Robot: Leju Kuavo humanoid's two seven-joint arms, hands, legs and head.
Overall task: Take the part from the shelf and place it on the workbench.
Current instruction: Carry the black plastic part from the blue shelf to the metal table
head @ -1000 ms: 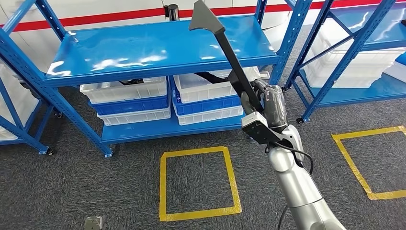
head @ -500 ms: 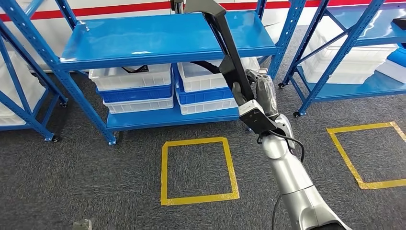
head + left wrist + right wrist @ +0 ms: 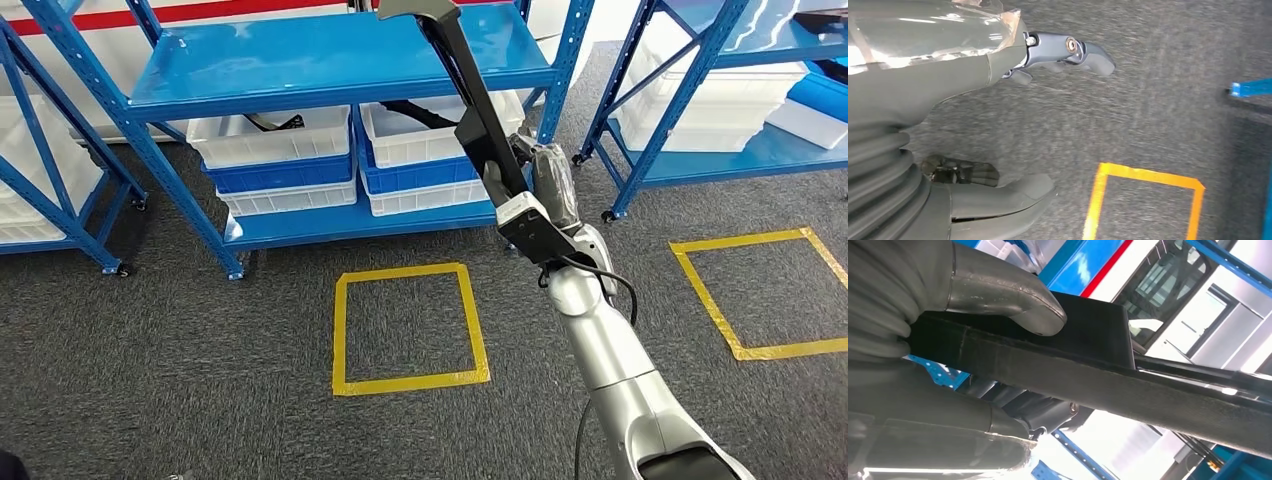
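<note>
The part is a long black bar with a flared flat end that reaches past the top edge of the head view. My right hand grips its lower end and holds it up, tilted, in front of the blue shelf. In the right wrist view the thumb lies over the black part and the darker fingers wrap it from the other side. My left hand hangs over grey carpet with its fingers apart and nothing in it.
The blue shelf has white and blue bins on its lower level. A second blue rack stands at the right. Yellow tape squares mark the grey carpet.
The whole head view has shifted: the shelf and tape squares have slid up and left in the picture. My right hand still holds the part, which now reaches past the picture's top edge.
</note>
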